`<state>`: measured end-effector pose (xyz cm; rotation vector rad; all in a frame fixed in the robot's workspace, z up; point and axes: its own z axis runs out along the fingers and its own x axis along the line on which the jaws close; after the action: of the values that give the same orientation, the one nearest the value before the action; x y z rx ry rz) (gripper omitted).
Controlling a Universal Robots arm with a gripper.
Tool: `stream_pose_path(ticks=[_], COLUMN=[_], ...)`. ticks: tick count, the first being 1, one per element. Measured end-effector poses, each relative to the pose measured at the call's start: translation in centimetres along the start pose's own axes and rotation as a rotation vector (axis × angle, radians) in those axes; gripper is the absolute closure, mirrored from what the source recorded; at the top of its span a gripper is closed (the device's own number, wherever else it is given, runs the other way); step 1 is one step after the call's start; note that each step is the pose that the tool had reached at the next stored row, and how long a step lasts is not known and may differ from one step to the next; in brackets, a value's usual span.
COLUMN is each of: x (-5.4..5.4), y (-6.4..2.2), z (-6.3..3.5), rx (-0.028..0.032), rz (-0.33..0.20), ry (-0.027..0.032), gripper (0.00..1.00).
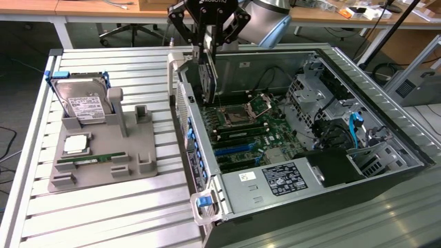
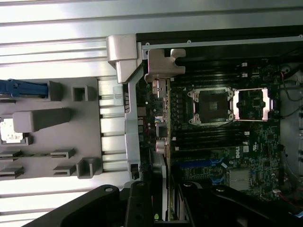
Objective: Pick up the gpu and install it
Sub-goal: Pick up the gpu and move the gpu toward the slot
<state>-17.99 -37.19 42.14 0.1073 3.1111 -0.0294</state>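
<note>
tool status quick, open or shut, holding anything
The tool is shut on the gpu, holding it on edge above the open computer case.

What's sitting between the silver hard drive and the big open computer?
In the exterior view, two gray posts of the parts holder stand beside the hard drive, then a bare strip of slatted table reaches the computer case.

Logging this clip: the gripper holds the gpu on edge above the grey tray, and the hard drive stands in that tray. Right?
No. The exterior view shows the gripper holding the gpu on edge above the motherboard in the open case, not above the grey tray. The hard drive does stand in that tray.
</note>
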Motion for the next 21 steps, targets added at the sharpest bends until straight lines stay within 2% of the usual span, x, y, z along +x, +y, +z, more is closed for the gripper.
stream_pose_path(ticks=[21], x=[-1.5], y=[0.11], z=[0.05], rx=[0.0006], rz=[0.000], ry=[0.0000], gripper=[0.73])
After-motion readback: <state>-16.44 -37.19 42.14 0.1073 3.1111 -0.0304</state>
